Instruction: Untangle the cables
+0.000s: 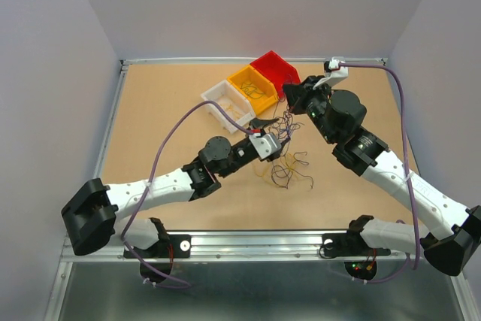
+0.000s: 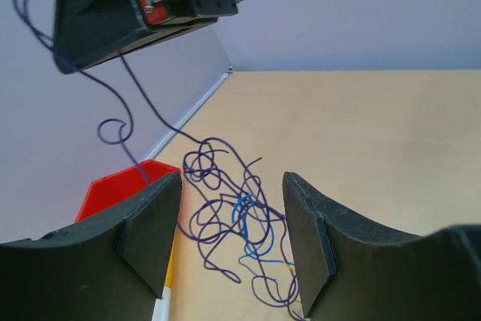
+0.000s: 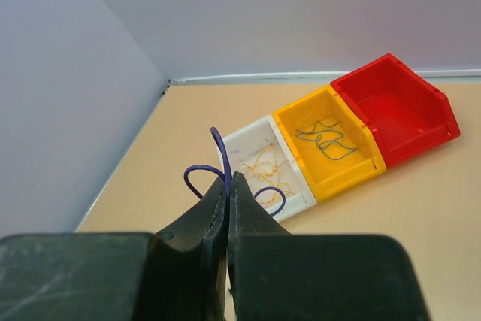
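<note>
The cables [image 1: 287, 165] hang as a loose tangle of thin purple and blue wires from my right gripper, with yellow wires down by the table, in front of the bins. My left gripper [image 1: 276, 132] is held level beside the tangle, open, and the purple and blue loops [image 2: 244, 212] hang in the air between and ahead of its fingers. My right gripper [image 1: 291, 101] is raised above the red bin's near corner and is shut on one purple cable [image 3: 222, 157]. That strand [image 2: 150, 107] hangs from the right gripper [image 2: 150, 5] down into the tangle.
Three bins stand in a row at the back. The white bin [image 3: 252, 131] holds yellow wires, the yellow bin [image 3: 353, 178] holds grey-blue wires, and nothing shows in the red bin [image 3: 432, 129]. Walls enclose the table on three sides.
</note>
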